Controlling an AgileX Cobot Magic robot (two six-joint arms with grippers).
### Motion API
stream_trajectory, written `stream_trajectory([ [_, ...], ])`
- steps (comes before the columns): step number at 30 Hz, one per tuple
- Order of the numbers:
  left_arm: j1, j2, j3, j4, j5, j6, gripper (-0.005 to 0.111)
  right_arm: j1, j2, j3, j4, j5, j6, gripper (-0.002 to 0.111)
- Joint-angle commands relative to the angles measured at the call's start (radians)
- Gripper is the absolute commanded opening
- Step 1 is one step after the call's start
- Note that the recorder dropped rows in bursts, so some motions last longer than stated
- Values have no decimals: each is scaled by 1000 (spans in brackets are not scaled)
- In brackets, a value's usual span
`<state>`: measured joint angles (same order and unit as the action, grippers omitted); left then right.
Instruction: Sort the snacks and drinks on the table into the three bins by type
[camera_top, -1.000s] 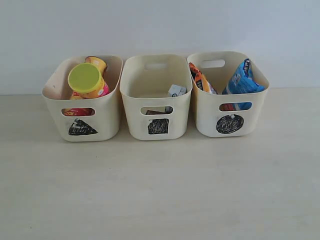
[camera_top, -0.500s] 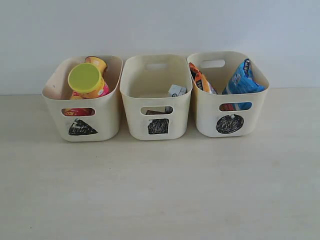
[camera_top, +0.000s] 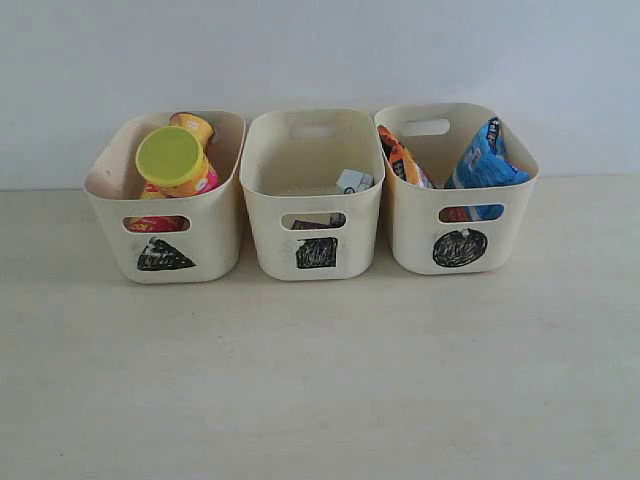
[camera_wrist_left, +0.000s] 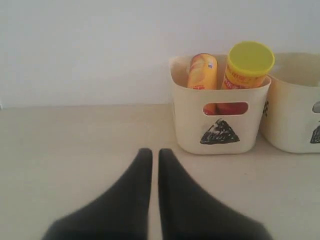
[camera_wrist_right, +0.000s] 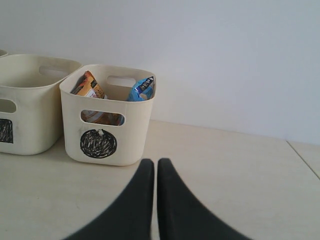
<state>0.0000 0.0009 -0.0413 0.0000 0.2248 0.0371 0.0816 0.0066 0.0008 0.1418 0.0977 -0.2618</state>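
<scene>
On the pale table (camera_top: 320, 400), the three bins (camera_top: 262, 240) hold everything: probably stiff, light chip canisters (camera_top: 172, 158) left, best gripped round the body, crushable bags (camera_top: 486, 155) right, small cartons (camera_top: 353, 181) middle, while the left gripper (camera_wrist_left: 155, 156) and right gripper (camera_wrist_right: 155, 166) sit pressed together, empty.

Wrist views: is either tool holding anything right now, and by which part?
Nothing is held: the left tool and the right tool are both shut and empty.
</scene>
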Motion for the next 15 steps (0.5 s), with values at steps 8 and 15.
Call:
stream_trajectory([
  [8,29,-1,41,-18,-43,9,4,-3,-7,-1,2,-10,-7,0],
  [15,29,-1,41,-44,34,9,4,-3,-7,-1,2,-10,-7,0],
])
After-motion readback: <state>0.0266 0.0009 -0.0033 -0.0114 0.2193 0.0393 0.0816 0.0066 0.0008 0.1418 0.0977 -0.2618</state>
